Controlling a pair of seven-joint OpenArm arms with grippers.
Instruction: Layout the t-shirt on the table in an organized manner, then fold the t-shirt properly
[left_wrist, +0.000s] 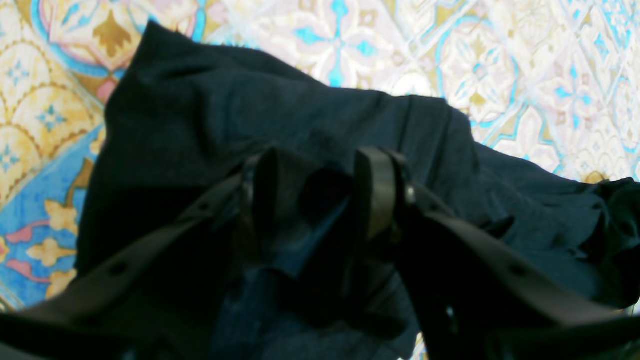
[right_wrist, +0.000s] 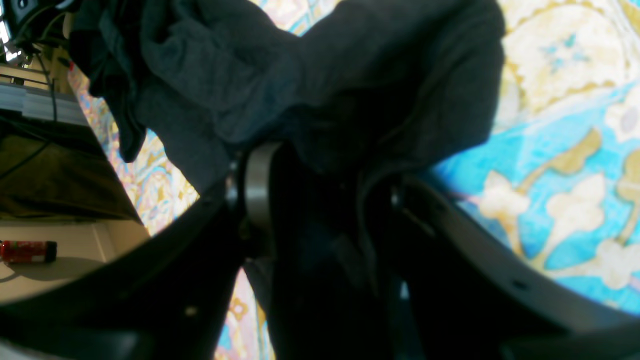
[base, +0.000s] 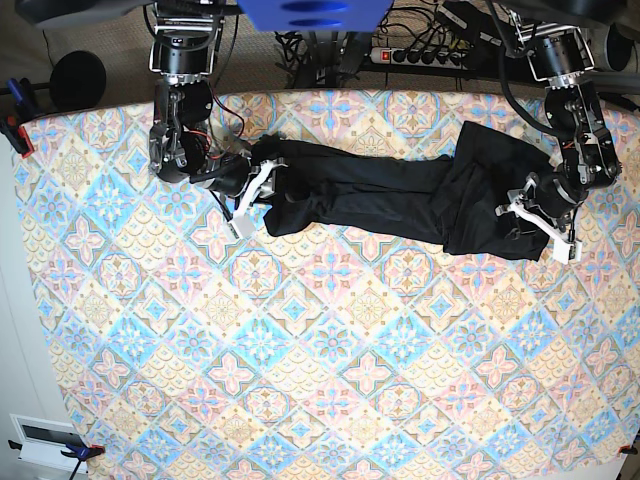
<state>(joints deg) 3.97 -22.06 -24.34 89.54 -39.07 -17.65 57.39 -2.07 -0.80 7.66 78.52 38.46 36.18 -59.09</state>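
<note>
The black t-shirt (base: 380, 190) lies stretched in a long, rumpled band across the far part of the patterned table (base: 320, 350). On the base view's right, my left gripper (base: 540, 222) is at the wider bunched end. In the left wrist view the left gripper (left_wrist: 317, 200) is part open over the t-shirt (left_wrist: 225, 110), with no fabric pinched between the fingers. My right gripper (base: 255, 190) is at the other end. The right gripper (right_wrist: 320, 200) is part open around gathered cloth of the t-shirt (right_wrist: 300, 65), which drapes over the jaws.
A power strip (base: 420, 55) and cables run behind the table's far edge. The right wrist view shows the table edge, a dark shelf (right_wrist: 50, 185) and a red object (right_wrist: 27, 251) on the floor beyond it. Patterned cloth (base: 320, 400) covers the table's near half.
</note>
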